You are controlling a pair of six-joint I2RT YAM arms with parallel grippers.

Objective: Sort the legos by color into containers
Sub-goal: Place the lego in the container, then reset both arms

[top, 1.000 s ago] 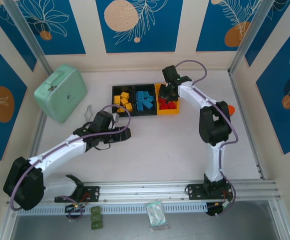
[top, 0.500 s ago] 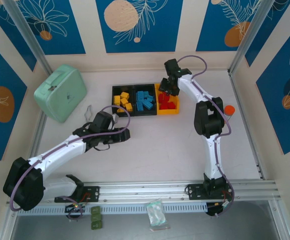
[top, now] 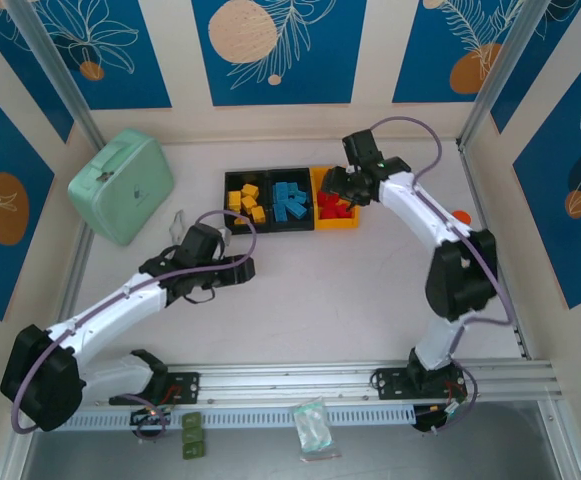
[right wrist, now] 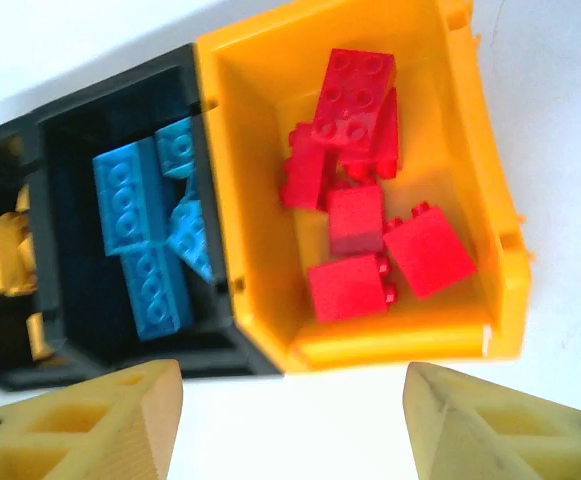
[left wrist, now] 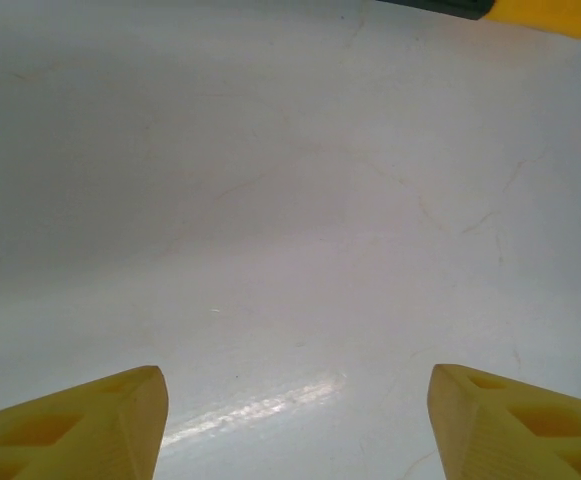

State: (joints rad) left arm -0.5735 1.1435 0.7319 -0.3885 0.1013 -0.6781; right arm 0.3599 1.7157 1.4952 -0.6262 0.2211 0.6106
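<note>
Well, my left gripper hangs wide open and empty over the bare table. Legos lie sorted by color in the containers. My right gripper, parted and empty above the reds, could clip the yellow bin and shove the row.

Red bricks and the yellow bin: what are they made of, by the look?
Red bricks: probably hard moulded plastic, given the crisp studs, even colour and slight sheen. Yellow bin: also looks like plastic, smooth and semi-gloss, with thin walls and a moulded rim.
</note>
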